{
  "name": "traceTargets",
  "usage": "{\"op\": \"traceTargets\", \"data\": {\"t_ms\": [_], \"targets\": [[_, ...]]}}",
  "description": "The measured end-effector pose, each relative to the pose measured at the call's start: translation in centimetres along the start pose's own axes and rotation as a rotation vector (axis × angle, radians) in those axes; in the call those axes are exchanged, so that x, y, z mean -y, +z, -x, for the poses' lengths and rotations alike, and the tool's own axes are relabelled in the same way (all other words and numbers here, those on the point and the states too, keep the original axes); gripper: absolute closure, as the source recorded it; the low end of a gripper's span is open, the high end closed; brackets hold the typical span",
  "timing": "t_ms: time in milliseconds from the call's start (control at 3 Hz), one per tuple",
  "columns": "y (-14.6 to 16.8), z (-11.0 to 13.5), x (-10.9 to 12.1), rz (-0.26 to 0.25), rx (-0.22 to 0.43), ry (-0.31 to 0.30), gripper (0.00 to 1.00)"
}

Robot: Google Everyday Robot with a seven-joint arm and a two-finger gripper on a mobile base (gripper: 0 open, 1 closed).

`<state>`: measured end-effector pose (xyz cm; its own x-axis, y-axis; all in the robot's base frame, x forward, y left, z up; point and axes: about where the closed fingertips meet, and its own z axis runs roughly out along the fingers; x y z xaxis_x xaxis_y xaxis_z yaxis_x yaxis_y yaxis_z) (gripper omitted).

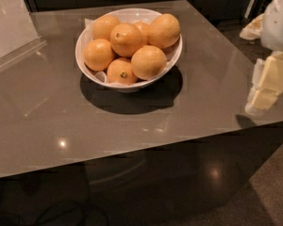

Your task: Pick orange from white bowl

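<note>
The white bowl (90,66) stands on the grey table's far middle and holds several oranges. The orange (164,30), large, oval and plain-skinned, lies at the bowl's back right, on top of the pile. A smaller orange with a dark stem dot (126,39) sits in the middle, and another dotted one (121,72) sits at the front. My gripper (266,86), cream-coloured, hangs at the right edge of the view over the table's right end. It is well apart from the bowl and holds nothing that I can see.
A clear sign holder (12,25) stands at the table's back left. The glossy grey table (61,121) ends at a front edge and a right edge near my gripper. Dark floor with cables (61,213) lies below.
</note>
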<state>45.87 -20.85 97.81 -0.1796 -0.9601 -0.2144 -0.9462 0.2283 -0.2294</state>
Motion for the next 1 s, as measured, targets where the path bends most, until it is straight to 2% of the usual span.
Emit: {"op": "traceTargets", "data": {"t_ms": [333, 667, 1000], "targets": [[1.0, 2.8, 3.9, 0.043, 0.042, -0.109, 0.0], [2.4, 6.4, 8.2, 0.072, 0.118, -0.219, 0.0], [0.7, 7.7, 10.6, -0.009, 0.162, -0.225, 0.0]]}}
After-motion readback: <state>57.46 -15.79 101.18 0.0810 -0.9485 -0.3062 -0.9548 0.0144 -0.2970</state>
